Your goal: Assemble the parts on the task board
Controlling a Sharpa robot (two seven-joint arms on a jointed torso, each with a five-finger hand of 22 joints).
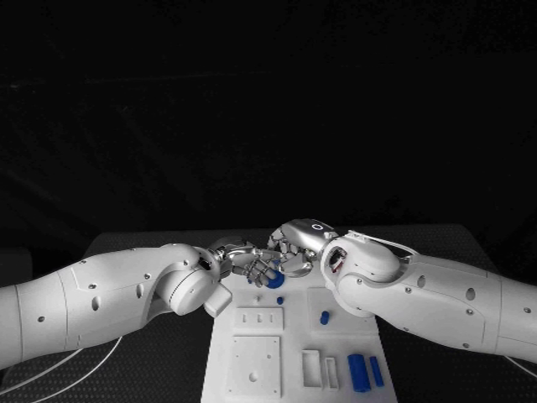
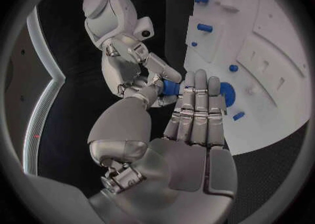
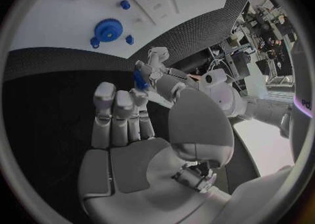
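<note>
Above the far end of the white task board [image 1: 257, 353], my left hand [image 1: 235, 257] and right hand [image 1: 295, 245] meet fingertip to fingertip. Between them is a small blue part [image 2: 170, 87] [image 3: 139, 78]. The left hand [image 2: 190, 129] is part open beside it. The right hand's fingers [image 2: 160, 69] close on the same part from the other side, and the right hand [image 3: 125, 129] has its thumb bent towards it. A blue gear [image 3: 107, 29] [image 1: 274, 280] sits on the board just below the hands.
Small blue pegs [image 1: 325, 317] stand mid-board, and two longer blue pieces [image 1: 357, 370] lie at its near right corner. Recessed white panels [image 1: 254, 361] take up the near left of the board. Black table surrounds the board [image 3: 59, 19].
</note>
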